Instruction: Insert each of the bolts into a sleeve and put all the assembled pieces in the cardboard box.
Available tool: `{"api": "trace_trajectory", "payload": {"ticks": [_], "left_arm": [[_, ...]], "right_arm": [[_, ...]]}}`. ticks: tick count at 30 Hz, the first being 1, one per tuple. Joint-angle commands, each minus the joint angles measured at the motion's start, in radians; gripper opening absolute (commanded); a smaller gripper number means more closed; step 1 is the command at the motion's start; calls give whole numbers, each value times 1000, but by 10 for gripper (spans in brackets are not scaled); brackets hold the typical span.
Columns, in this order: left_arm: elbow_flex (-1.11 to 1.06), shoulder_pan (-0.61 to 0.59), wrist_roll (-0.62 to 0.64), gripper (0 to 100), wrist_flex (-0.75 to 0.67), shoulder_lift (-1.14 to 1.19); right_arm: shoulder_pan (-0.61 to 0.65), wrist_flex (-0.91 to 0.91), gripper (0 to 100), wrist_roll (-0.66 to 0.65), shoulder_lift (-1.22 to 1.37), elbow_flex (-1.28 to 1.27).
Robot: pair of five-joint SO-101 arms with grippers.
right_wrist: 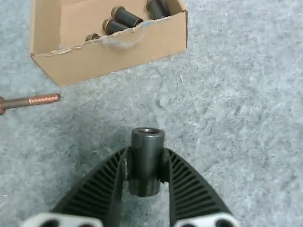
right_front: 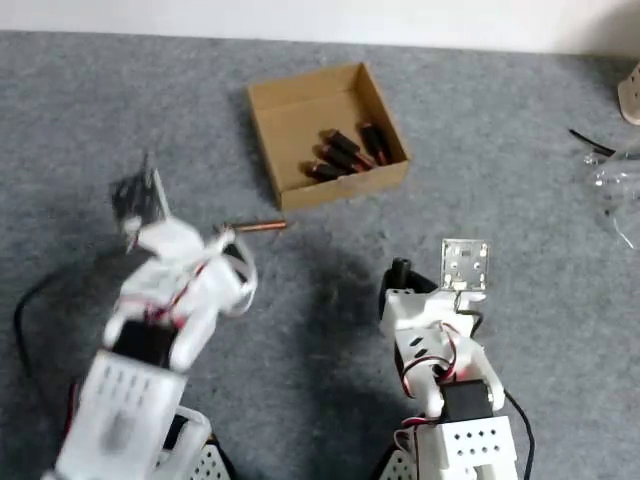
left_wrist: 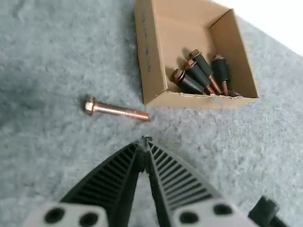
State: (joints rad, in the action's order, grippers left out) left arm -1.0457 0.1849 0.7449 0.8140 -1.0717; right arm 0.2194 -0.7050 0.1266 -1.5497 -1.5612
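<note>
A copper bolt [right_front: 257, 227] lies on the grey carpet just in front of the cardboard box [right_front: 290, 125]; it shows too as the bolt [left_wrist: 115, 110] and the bolt [right_wrist: 29, 101]. Inside the box [left_wrist: 156, 71] lie four assembled bolt-and-sleeve pieces [left_wrist: 201, 74], also pieces [right_front: 346, 154]. My left gripper [left_wrist: 144, 142] is shut with nothing in it, a short way from the bolt. My right gripper [right_wrist: 146, 163] is shut on a black sleeve [right_wrist: 146, 158], held upright with its open end showing; the sleeve [right_front: 399, 271] is right of the bolt.
Grey carpet covers the table. Clear plastic and a black wire [right_front: 605, 165] lie at the far right edge. A metal plate [right_front: 464, 264] sits on the right arm. The box [right_wrist: 109, 47] stands beyond both grippers.
</note>
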Motion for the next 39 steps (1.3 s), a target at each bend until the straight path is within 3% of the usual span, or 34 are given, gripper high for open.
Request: {"api": "trace_trajectory", "payload": {"ticks": [1,6,16,22,29,36,39], "left_arm": [[297,16,104,8,-18,423],[530,15,170,10,-14,751],[878,5,296,11,184,1193],[969,-59,440,11,255,1257],[943,-71,462,14,267,1264],[860,-76,462,189,212,1264],[831,-76,482,181,213,1264]], "right_arm": [[-13,42,4,-17,-12,12],[-13,42,4,-17,-12,12],[-13,42,4,-51,-15,12],[-13,42,4,-52,-15,10],[-13,44,4,-54,-13,10],[-13,44,4,-57,-13,10],[-13,44,4,-57,-13,10]]}}
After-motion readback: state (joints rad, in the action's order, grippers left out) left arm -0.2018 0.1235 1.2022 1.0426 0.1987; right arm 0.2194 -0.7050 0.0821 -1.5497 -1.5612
